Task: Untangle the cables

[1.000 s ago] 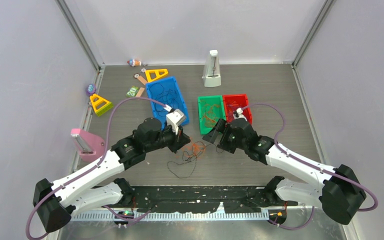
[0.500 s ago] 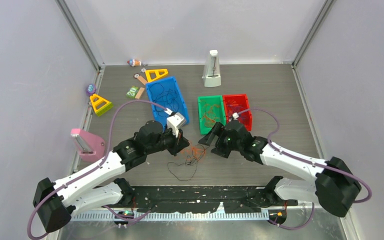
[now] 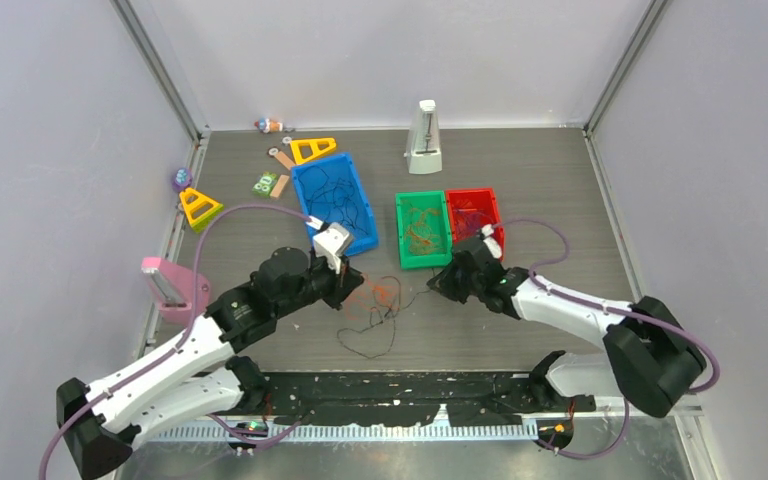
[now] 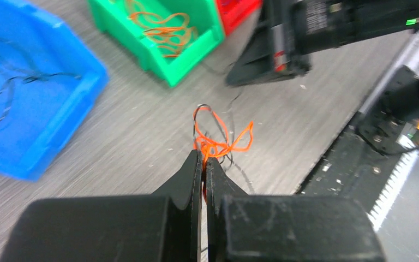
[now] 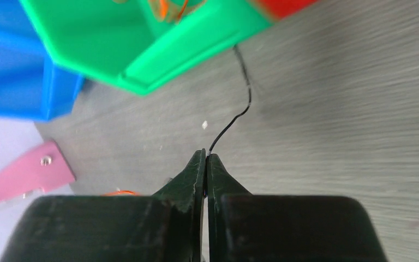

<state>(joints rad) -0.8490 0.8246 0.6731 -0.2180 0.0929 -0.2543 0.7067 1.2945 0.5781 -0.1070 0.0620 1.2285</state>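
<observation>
- Two pairs of jaws are pressed together. The left gripper (image 4: 203,158) pinches an orange cable (image 4: 221,143) right at its tips, and the right gripper (image 5: 205,155) is clamped on the end of a black cable (image 5: 240,112).
- Just ahead of the left fingertips, the orange cable bunches into a small knot of loops with a thin dark strand threaded through it. The knot hangs above the grey table (image 4: 114,142).
- From the right gripper's tips, the black cable runs forward in a soft S-curve across the table to the near corner of the green bin (image 5: 196,52).
- Seen from above, the tangle (image 3: 382,297) sits between the two grippers, touching the left one. A black loop (image 3: 365,343) trails from it back toward the arm bases.
- Across the tangle, the right gripper's dark body faces the left one and blocks part of its forward view.
- Beyond the right gripper, the green bin holds orange cables (image 4: 161,33), and the red bin (image 3: 472,192) touches its far side.
- Ahead and left of the left gripper, the blue bin (image 4: 60,125) holds black cables (image 4: 11,82).
- Farther off stand a metronome (image 3: 424,138), two yellow triangles (image 3: 200,208) and, out to the left, a pink block (image 3: 172,283).
</observation>
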